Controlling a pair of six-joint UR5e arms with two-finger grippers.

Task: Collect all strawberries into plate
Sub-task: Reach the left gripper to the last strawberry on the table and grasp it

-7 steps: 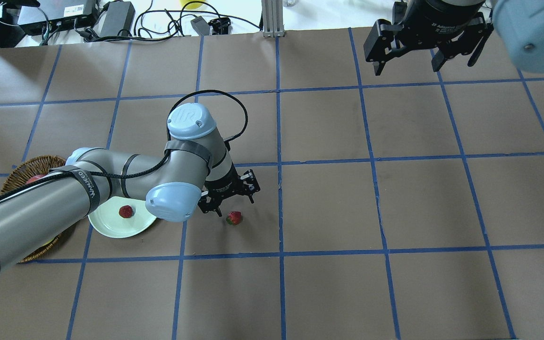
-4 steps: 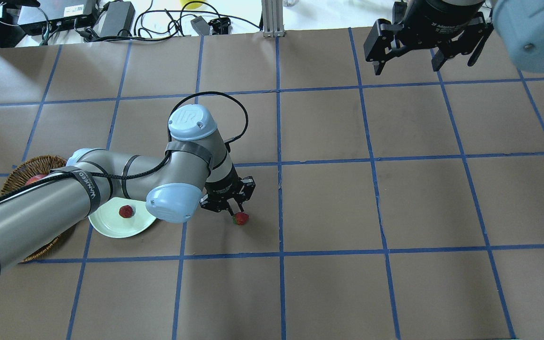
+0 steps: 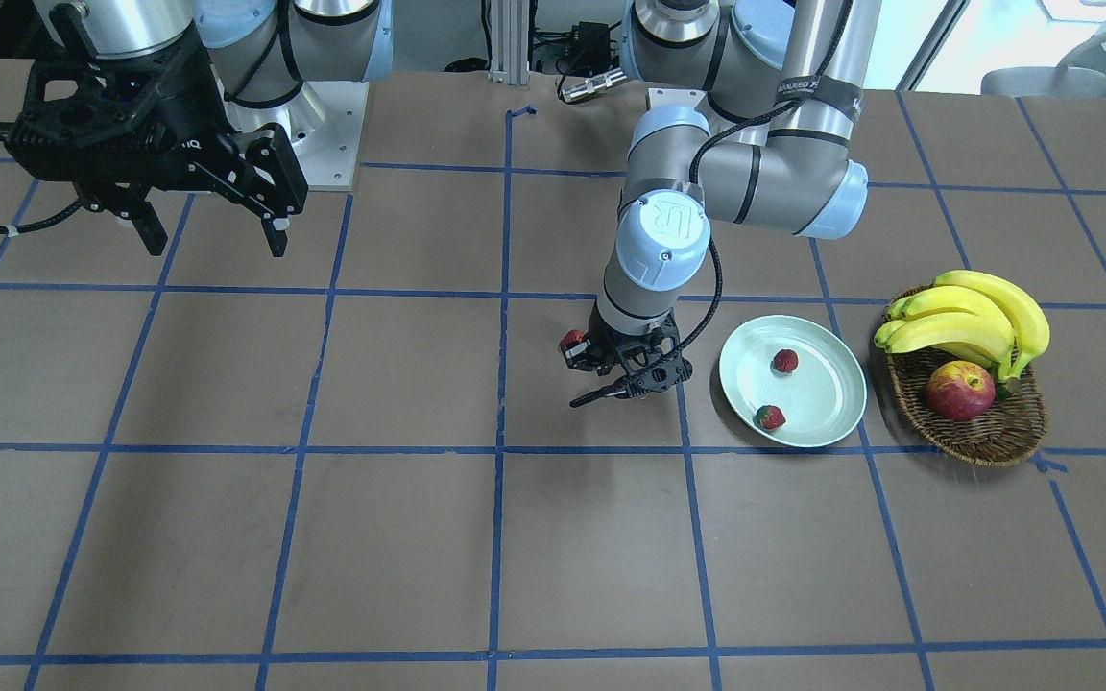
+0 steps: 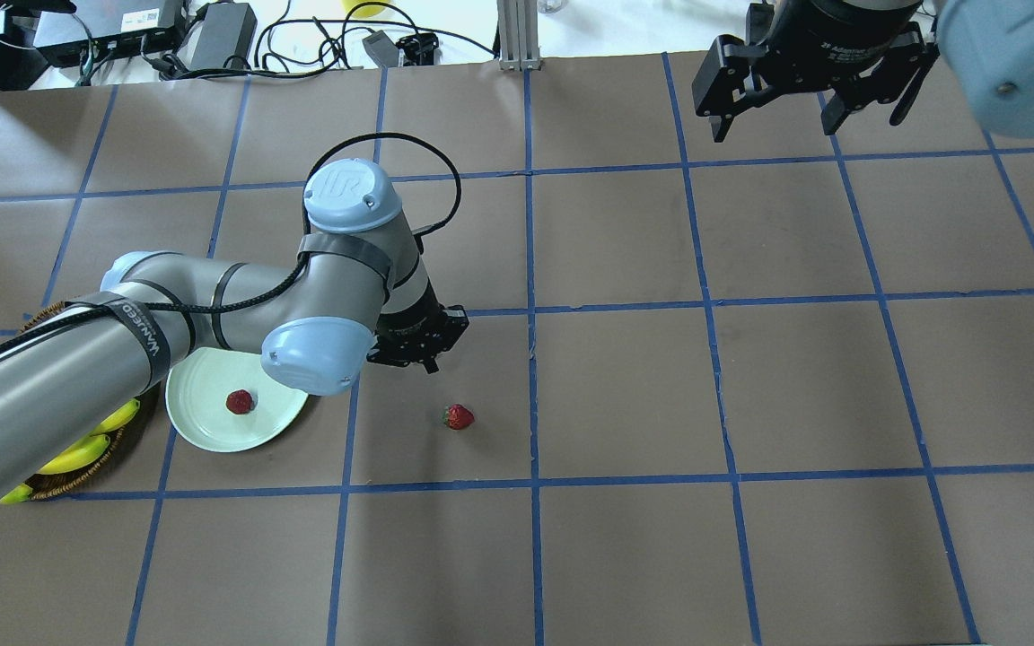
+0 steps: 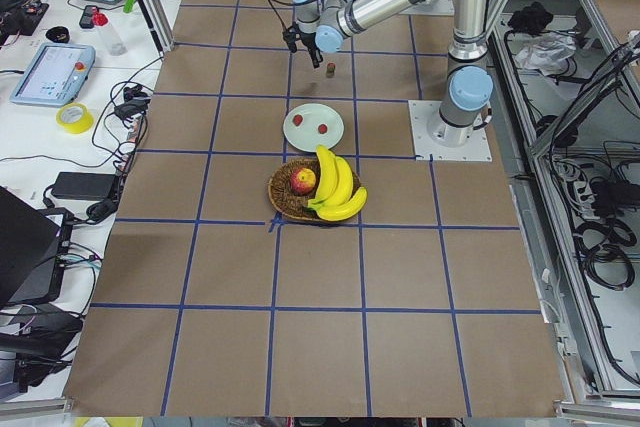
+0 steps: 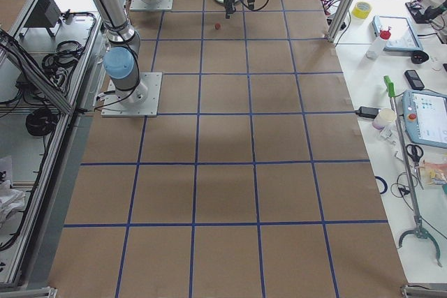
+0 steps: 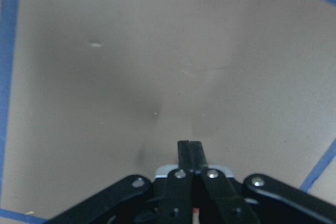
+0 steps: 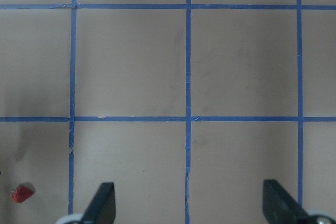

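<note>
Left gripper (image 7: 189, 148) is pinched tight on nothing, fingers pressed together. The third strawberry (image 4: 458, 416) sits loose on the brown paper (image 4: 625, 386), about 5 o'clock from it in the overhead view. The other two strawberries (image 3: 784, 360) (image 3: 770, 416) are in the plate (image 3: 827, 384), at the loose one's 9 o'clock. Right gripper (image 4: 809, 94) hangs spread wide, far off toward 1 o'clock.

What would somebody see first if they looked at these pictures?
The bright yellow bananas and red apple in the wicker basket jump out, at the right of the front-facing view. Next to it a pale green plate holds two strawberries. A third strawberry lies alone on the brown table, close to the left gripper, which is shut on nothing.
</note>
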